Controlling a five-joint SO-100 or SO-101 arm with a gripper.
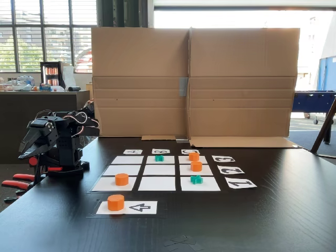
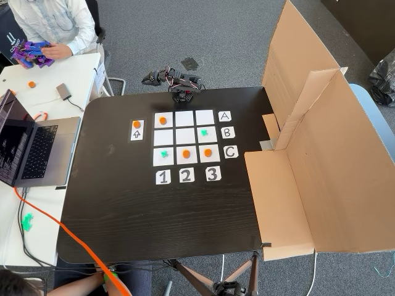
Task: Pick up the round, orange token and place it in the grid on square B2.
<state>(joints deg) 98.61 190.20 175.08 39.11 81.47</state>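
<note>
Presently: token [image 1: 115, 202] on arrow card [image 1: 139, 207] | B2 [image 1: 159, 169] bare | arm folded at counter [image 1: 273, 220] edge | tool [image 1: 89, 113] state cannot be told.

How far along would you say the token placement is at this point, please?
Nothing is done yet: the round, orange token sits on the arrow card, and square B2 is bare. Nothing is in hand; the arm is folded at the table's edge. Picking up and placing in the grid remain.
</note>
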